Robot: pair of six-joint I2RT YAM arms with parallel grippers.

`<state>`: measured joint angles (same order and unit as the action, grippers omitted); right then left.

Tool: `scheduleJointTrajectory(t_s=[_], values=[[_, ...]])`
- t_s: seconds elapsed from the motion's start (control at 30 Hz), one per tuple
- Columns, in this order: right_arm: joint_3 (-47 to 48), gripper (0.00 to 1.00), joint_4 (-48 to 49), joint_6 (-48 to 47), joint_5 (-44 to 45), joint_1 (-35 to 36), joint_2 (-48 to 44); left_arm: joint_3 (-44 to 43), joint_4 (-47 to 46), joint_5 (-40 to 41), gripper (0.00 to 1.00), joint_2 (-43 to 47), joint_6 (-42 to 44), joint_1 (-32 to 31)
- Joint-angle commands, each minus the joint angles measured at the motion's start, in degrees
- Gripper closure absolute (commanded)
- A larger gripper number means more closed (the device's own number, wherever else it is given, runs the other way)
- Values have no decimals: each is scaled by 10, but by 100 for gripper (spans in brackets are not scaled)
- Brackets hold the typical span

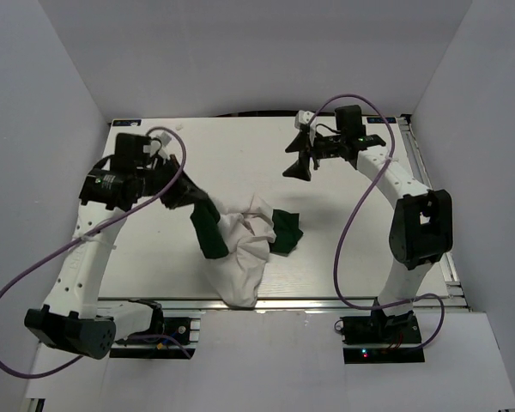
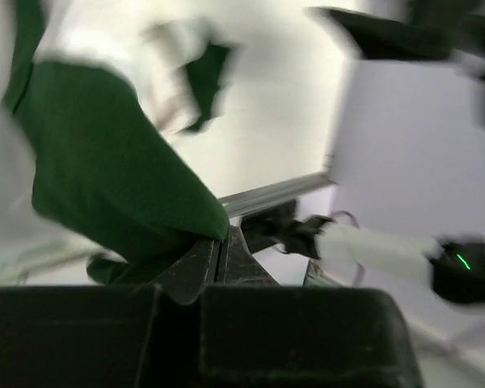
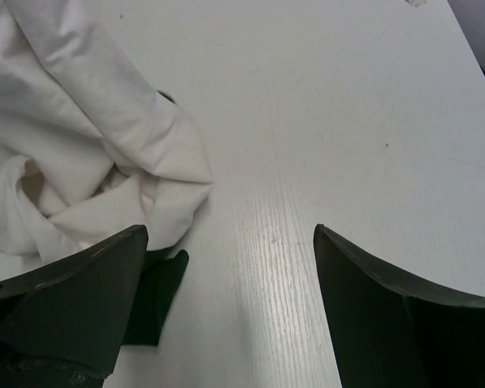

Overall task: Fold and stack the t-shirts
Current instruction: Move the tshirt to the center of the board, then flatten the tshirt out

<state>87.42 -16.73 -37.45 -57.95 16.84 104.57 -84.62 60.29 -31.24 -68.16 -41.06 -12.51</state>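
Left pincer (image 1: 191,199), left of centre in the top view: pressed together on the dark green sleeve (image 2: 105,178) of the t-shirt (image 1: 245,253), pinching its edge right at the fingertips. You hold little cloth there, so lift slowly; a jerk would likely pull it free.

T-shirt, lower centre: bunched white body, lowest fold reaching the near edge of the table (image 1: 154,257). Second green sleeve (image 1: 285,230) lies at centre right. No lettering is legible. You need the shirt spread flat before any fold. Draw the held sleeve towards the upper left so the heap unrolls rather than drags.

Right pincer (image 1: 302,159), upper centre right: spread wide, holding nothing, hovering above bare table, apart from the cloth. In its own view the white heap fills the upper left. Bring it to the second sleeve, close on one layer only, then pull opposite your left.
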Motion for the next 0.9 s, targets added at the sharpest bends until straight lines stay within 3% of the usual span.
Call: scheduleJointTrajectory(t_s=[0.0, 0.2, 0.33, 0.67, 0.83, 0.87], values=[[-15, 11, -82, -86, 18, -4, -18, 75, 160, 135, 100, -13, -45, -1], [-33, 11, -260, -246, 35, 21, -3, 108, 176, 160, 100, -8, -37, 0], [-82, 14, -200, -178, 85, 48, -2, 112, 165, 150, 100, -21, -22, 0], [-96, 16, -49, -10, 215, 129, 56, 86, 172, 160, 100, -15, -19, 0], [-75, 30, -35, 27, 236, 134, 89, 66, 180, 169, 100, -7, -23, 0], [-72, 41, -35, 28, 236, 135, 93, 57, 181, 170, 100, -7, -23, -1]])
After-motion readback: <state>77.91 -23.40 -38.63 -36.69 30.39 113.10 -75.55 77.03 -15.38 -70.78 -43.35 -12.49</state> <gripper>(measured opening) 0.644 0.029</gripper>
